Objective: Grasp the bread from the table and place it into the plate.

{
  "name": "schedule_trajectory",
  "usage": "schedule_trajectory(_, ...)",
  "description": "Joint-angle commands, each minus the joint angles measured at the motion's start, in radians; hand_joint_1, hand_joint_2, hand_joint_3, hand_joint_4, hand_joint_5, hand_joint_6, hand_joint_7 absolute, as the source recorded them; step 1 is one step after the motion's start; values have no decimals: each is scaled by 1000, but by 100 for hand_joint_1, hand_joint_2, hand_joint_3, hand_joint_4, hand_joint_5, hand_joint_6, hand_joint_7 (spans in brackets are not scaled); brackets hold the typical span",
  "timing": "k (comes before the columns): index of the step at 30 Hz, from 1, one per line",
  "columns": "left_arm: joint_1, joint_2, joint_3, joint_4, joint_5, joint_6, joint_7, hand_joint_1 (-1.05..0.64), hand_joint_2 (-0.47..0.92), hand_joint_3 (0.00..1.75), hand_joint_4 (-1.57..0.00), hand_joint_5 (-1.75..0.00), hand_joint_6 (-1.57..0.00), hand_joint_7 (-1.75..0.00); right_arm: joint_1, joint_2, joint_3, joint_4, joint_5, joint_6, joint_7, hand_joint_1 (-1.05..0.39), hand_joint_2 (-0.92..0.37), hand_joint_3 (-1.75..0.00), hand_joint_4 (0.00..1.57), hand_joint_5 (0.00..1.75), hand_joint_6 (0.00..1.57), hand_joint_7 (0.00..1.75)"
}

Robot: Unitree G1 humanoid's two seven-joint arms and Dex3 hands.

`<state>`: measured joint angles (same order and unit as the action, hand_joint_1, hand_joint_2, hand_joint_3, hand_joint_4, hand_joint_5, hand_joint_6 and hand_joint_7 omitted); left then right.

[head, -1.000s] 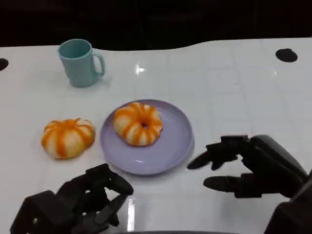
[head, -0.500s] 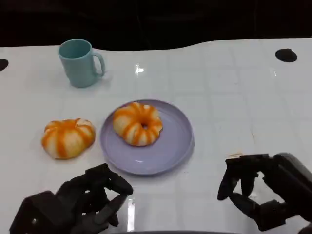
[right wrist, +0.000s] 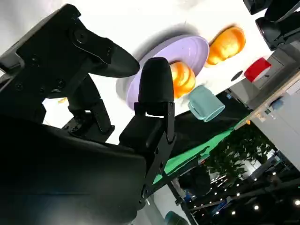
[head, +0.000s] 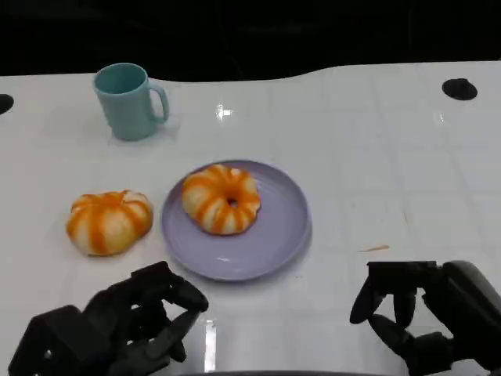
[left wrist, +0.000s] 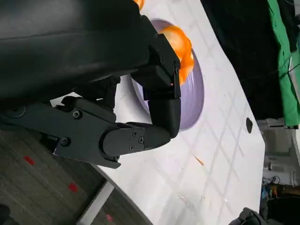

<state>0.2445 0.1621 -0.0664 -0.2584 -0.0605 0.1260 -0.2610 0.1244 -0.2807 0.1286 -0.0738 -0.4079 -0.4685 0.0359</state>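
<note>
A white table is seen from the head view, its far edge meeting a dark background; the widest bare stretch lies on its right half, between the far edge and the right hand. A lilac plate sits near the middle, with bare table between its near rim and both hands. One orange-striped bread lies in the plate, on its left part. A second orange-striped bread lies on the table just left of the plate, apart from its rim. A teal mug stands upright well behind the breads, near the far edge.

The left hand is seen at the near edge, fingers loosely curled with nothing in them, short of the plate. The right hand is at the lower right, fingers bent downward and nearly closed, nothing held.

A small tan sliver lies on the table right of the plate. In the right wrist view the plate, both breads and the mug are seen beyond the fingers; a green sheet off the table is shown by the left wrist view.
</note>
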Motion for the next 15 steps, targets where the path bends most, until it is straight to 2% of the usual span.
schedule_trajectory(1,-4,15,8,8,-1,-10,-7,-38,92,47,-62,-175,-58,-132,12,-13,-6,8,8,-1,1,-13,-27,-125,94,167,87,121)
schedule_trajectory(15,-9,21,15,32,0,-35,-10,-37,92,47,-63,-175,-59,-132,7,-16,-1,20,16,-15,11,-11,-24,-125,96,173,90,123)
